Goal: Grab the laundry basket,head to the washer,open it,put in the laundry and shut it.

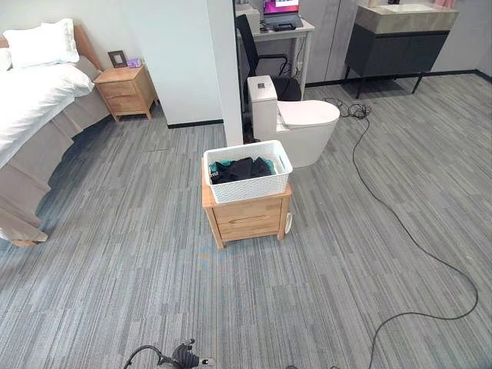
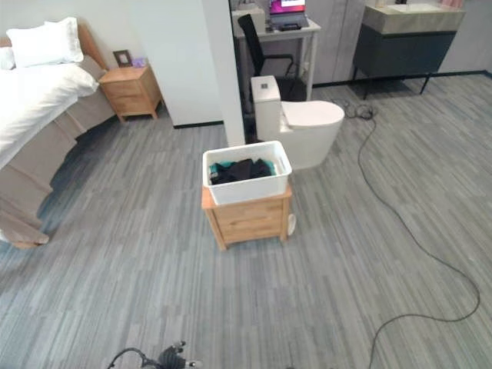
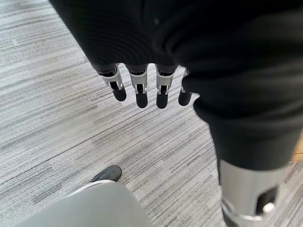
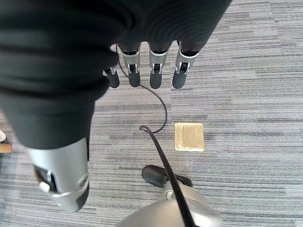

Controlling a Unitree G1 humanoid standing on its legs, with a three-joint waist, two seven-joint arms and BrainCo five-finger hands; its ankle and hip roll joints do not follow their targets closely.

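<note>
From the left eye view, the white laundry basket [image 1: 247,170] sits on a small wooden table [image 1: 247,214] in the middle of the carpeted floor [image 1: 115,269], straight ahead of the robot and well apart from it. Dark laundry [image 1: 240,168] lies inside. The basket's long axis runs across the robot's front, one short end toward each arm, so neither arm looks nearer.

The right eye view shows the same: the basket squarely ahead, with a white toilet [image 2: 304,127] just behind it.

In the left wrist view, the left robot hand [image 3: 142,82] hangs over bare carpet, fingers straight and relaxed, holding nothing.

In the right wrist view, the right robot hand [image 4: 151,66] hangs likewise, released and empty, above a brass floor plate [image 4: 189,136].

I judge the robot must walk forward before either hand can reach.
</note>
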